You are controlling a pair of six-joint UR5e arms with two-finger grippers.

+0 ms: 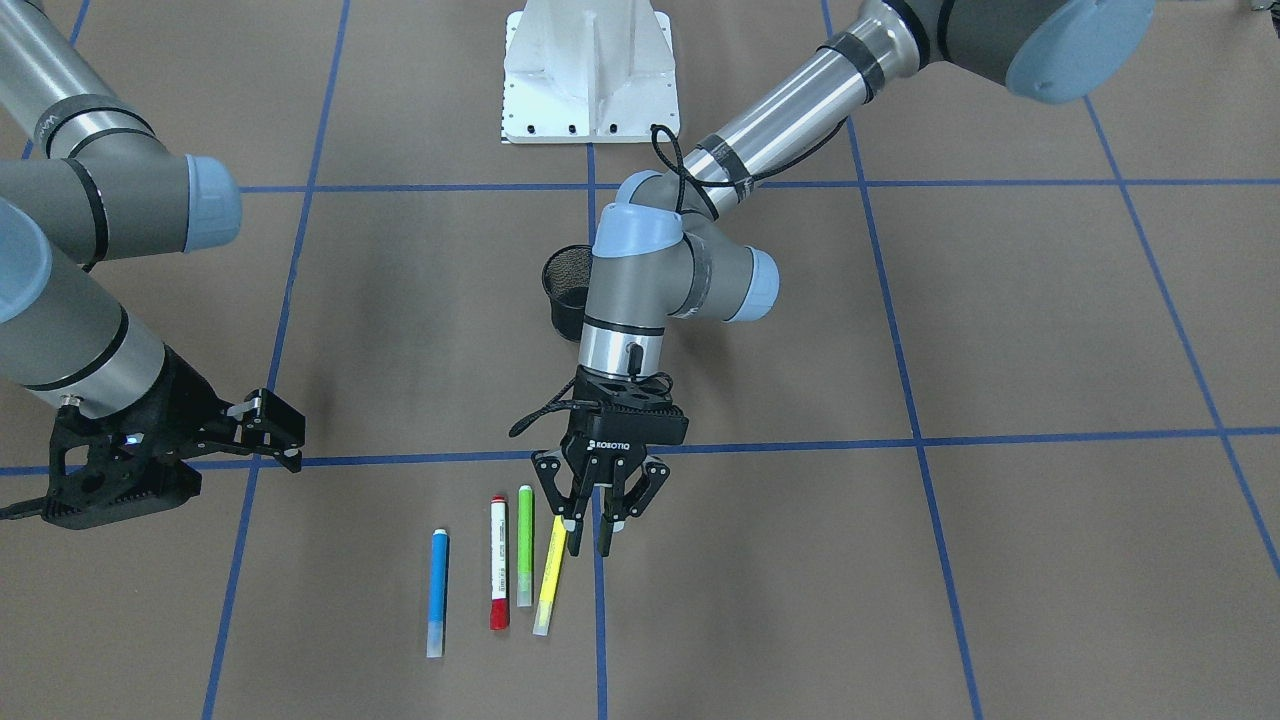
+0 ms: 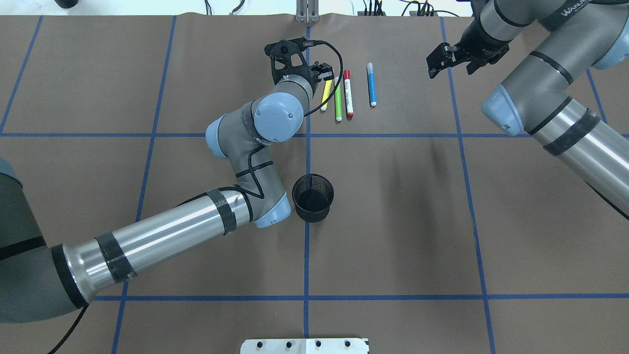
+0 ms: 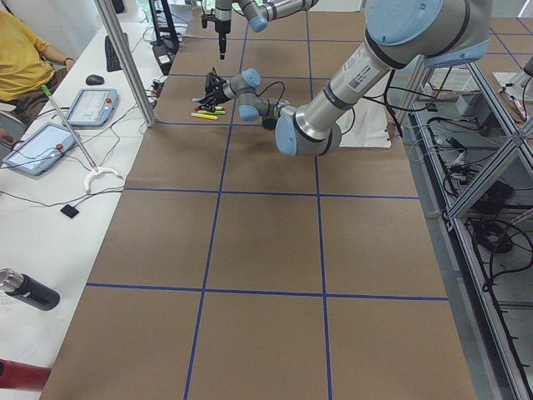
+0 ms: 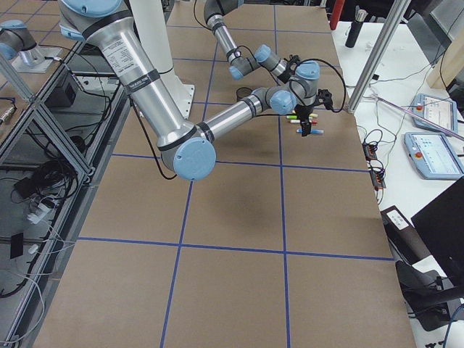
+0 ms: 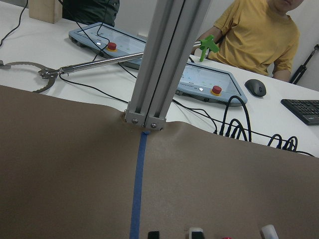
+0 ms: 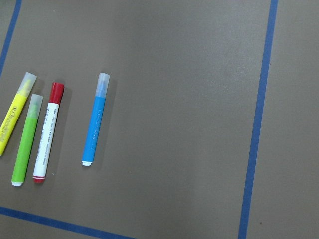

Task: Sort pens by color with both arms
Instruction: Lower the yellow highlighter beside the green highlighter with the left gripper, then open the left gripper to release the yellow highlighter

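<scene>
Four pens lie side by side on the brown table: blue [image 1: 438, 590] [image 2: 371, 86] [image 6: 94, 129], red-capped white [image 1: 498, 575] [image 2: 348, 96] [image 6: 47, 134], lime green [image 1: 524, 545] [image 2: 338, 103] [image 6: 26, 139] and yellow [image 1: 548, 590] [image 2: 325, 98] [image 6: 12, 117]. The yellow one is slightly tilted. My left gripper [image 1: 590, 545] [image 2: 325, 73] slants forward, well above the table near the yellow pen, open by a narrow gap and holding nothing. My right gripper [image 1: 298, 445] [image 2: 440, 61] hovers open, well off to the blue pen's side.
A black mesh cup [image 1: 565, 285] [image 2: 313, 196] stands beside the left arm's wrist, nearer the robot's white pedestal [image 1: 590, 70]. An aluminium post [image 5: 159, 59] rises at the table's far edge. Beyond it are tablets, cables and a seated person in a yellow shirt.
</scene>
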